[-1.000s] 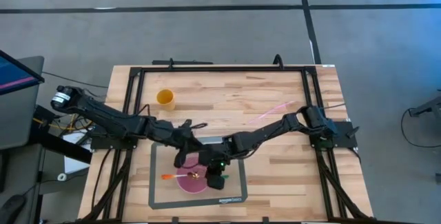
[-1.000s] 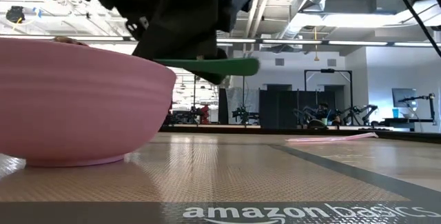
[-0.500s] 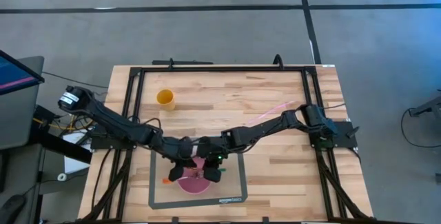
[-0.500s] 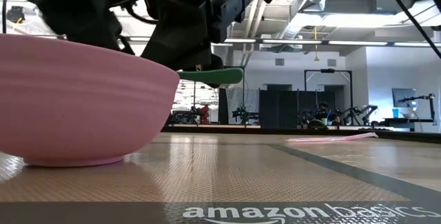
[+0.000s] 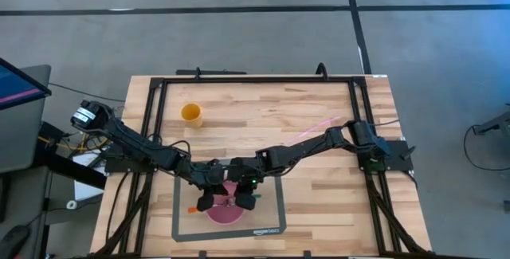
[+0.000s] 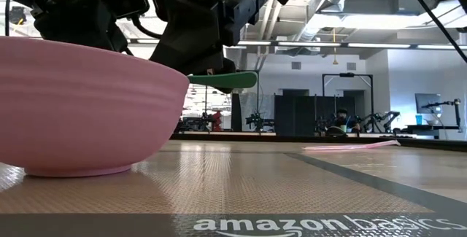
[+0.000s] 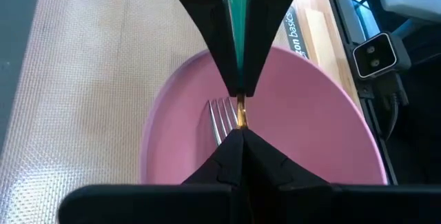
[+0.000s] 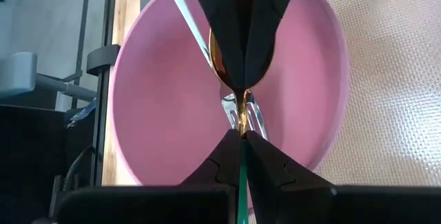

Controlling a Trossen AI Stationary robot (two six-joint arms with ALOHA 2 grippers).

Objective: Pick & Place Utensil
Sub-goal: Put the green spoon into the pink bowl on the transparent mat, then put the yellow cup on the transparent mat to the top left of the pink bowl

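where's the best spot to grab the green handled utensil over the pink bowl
The flat green handle, sticking out level past the rim of the pink bowl: come from above, fingers across its narrow width. The spoon end is over the bowl. The right pincer grips near the neck now, left pincer opposite.

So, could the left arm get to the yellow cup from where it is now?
Probably yes. The yellow cup stands alone on bare wood on that arm's side. But the left pincer is down over the pink bowl, tip to tip with the right pincer, so it must lift clear first.
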